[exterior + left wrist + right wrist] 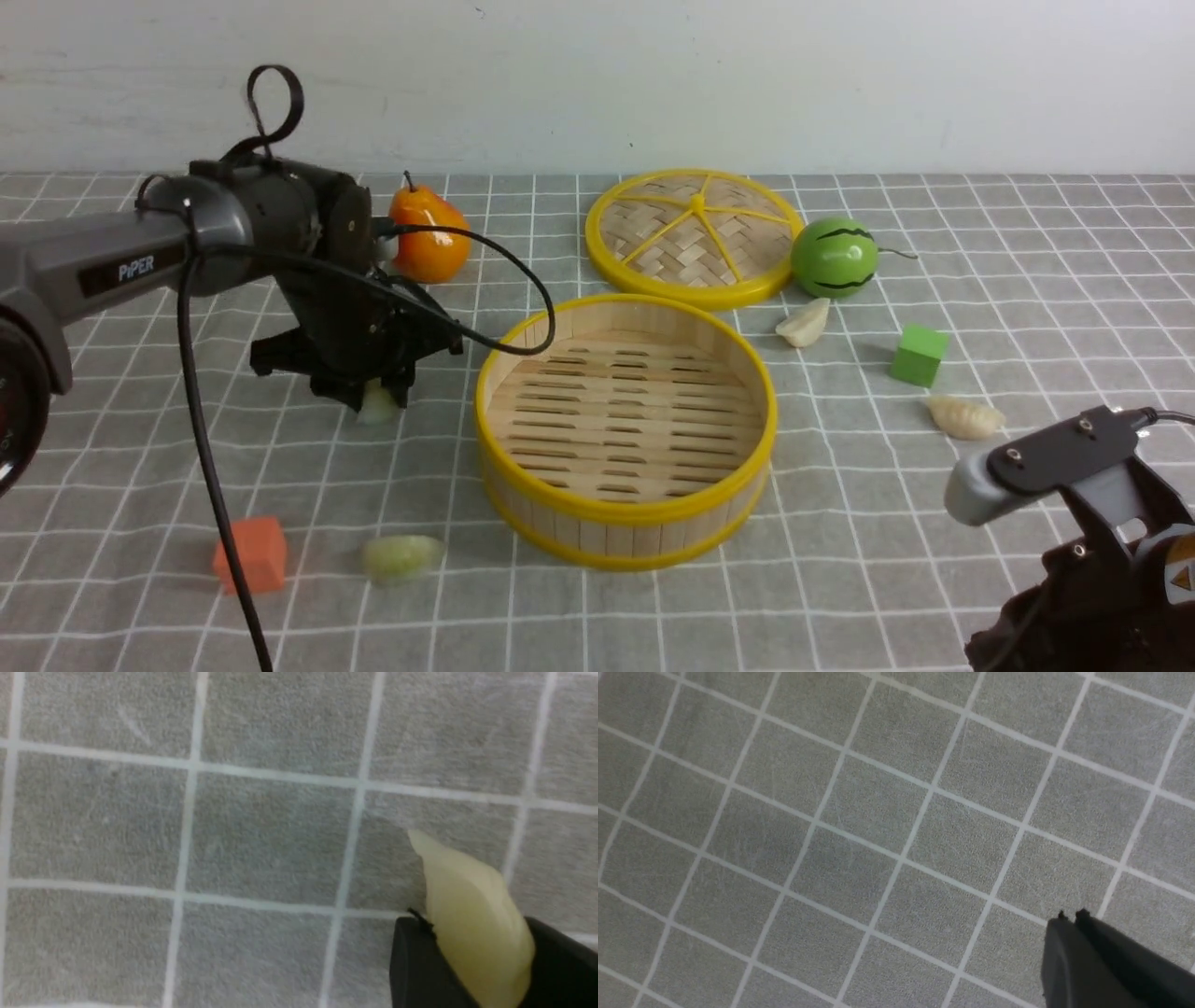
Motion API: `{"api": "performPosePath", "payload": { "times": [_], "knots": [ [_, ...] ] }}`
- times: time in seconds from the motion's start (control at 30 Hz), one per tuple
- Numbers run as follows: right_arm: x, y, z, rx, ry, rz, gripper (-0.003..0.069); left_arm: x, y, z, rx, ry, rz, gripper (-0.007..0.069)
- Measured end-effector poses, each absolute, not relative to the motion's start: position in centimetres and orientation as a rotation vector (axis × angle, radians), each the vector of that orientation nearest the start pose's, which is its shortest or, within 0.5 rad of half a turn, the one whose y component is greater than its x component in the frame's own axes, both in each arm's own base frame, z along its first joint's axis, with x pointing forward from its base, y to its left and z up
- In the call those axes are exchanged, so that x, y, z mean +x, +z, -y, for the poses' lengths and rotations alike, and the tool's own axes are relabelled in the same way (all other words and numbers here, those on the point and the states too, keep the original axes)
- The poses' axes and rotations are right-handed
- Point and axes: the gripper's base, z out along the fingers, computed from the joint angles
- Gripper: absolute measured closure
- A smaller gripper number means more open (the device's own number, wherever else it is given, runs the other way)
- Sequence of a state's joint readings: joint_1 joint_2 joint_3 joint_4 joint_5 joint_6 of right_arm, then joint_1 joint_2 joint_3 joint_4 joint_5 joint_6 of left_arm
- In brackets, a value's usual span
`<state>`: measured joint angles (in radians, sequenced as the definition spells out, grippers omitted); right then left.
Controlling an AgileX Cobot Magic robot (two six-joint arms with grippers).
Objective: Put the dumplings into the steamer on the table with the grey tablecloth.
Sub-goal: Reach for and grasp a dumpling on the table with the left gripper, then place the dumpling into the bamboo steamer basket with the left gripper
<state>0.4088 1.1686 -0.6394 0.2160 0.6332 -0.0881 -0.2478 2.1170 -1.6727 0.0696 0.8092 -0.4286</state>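
Right gripper (1070,915) closest in, at the near right: pinched fully together, nothing in it, just hanging over bare grey tablecloth (878,812). Along the front on the left, got an orange cube (250,554) with a green dumpling (402,557) lying near it on the cloth. Mid-table, the steamer (616,509), nothing inside but bare slats. Over to its left, the left gripper (378,392) pointing down and clamped on a pale dumpling (467,896), poking out past the black fingers (416,961), low over the cloth; can't tell if touching. Worth noting the arm's black cable (523,271) looping across in front of the steamer's far-left rim. Right of the steamer, got a cream dumpling (964,416), a green cube (919,355) and a second cream dumpling (804,323), all apart from each other. Way back: woven lid (695,238) lying flat, toy watermelon (834,258) just beside its right edge, orange toy pear (429,233) behind the left arm.
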Motion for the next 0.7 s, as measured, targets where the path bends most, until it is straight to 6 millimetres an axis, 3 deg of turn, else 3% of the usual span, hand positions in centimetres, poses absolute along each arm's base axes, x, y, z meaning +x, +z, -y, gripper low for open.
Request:
{"api": "performPosePath", "payload": {
  "times": [0.07,0.1,0.17,0.23,0.37,0.5,0.6,0.7],
  "knots": [
    [18.4,23.2,-9.2,-0.466,0.336,-2.613,0.0648,44.1,22.4,12.1,-0.140,-0.173,-2.680,0.0390],
    [18.4,23.2,-9.2,-0.465,0.336,-2.611,0.0648,44.0,22.7,12.3,-0.135,-0.186,-2.673,0.0390],
    [18.5,23.3,-9.3,-0.459,0.339,-2.600,0.0645,42.8,26.6,14.8,-0.043,-0.298,-2.575,0.0390],
    [18.5,23.3,-9.3,-0.459,0.339,-2.599,0.0642,42.0,27.9,17.2,0.021,-0.374,-2.520,0.0390],
    [18.5,23.3,-9.3,-0.457,0.340,-2.598,0.0639,42.2,26.2,20.0,0.115,-0.383,-2.482,0.0390],
    [18.5,23.3,-9.3,-0.455,0.343,-2.599,0.0638,43.4,21.7,20.7,0.165,-0.309,-2.529,0.0386],
    [18.5,23.3,-9.3,-0.453,0.346,-2.599,0.0634,43.7,20.2,20.7,0.174,-0.287,-2.548,0.0301],
    [18.5,23.3,-9.3,-0.451,0.349,-2.599,0.0630,43.5,20.7,20.6,0.171,-0.286,-2.551,0.0188]
  ]
}}
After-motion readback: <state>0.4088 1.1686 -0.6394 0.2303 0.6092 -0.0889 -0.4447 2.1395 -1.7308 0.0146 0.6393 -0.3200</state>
